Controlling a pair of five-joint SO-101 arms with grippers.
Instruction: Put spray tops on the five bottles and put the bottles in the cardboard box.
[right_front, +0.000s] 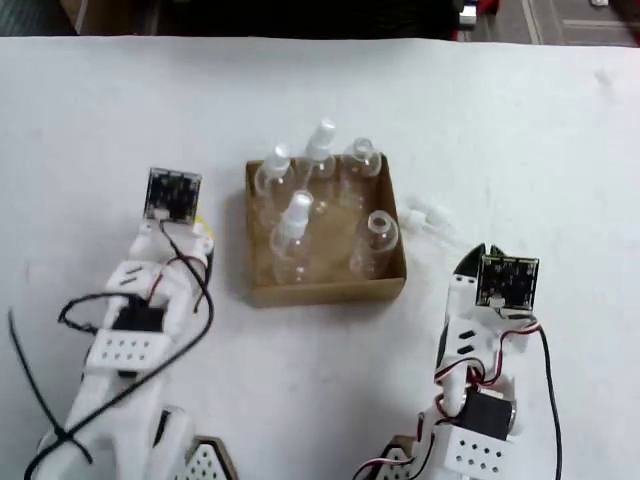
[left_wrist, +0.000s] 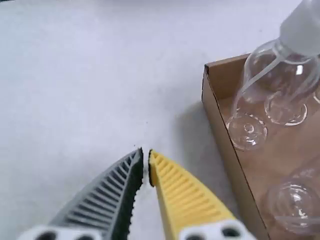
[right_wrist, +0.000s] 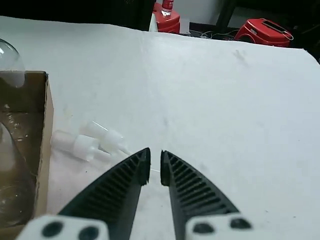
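The cardboard box (right_front: 325, 292) sits mid-table with several clear bottles standing in it. Three of them carry white spray tops (right_front: 296, 212); two, on the box's right side, have bare necks (right_front: 380, 225). Two loose spray tops (right_front: 425, 217) lie on the table just right of the box, also seen as loose spray tops (right_wrist: 90, 142) ahead of my right gripper (right_wrist: 155, 164), which is shut and empty. My left gripper (left_wrist: 145, 162), grey and yellow, is shut and empty just left of the box wall (left_wrist: 220, 125), near a capped bottle (left_wrist: 280, 75).
White tabletop (right_front: 480, 120) stretches around the box, with open room behind and to both sides. The table's far edge runs along the back, with dark floor and red objects (right_wrist: 262, 31) beyond it. Loose cables (right_front: 60, 320) trail over the left arm.
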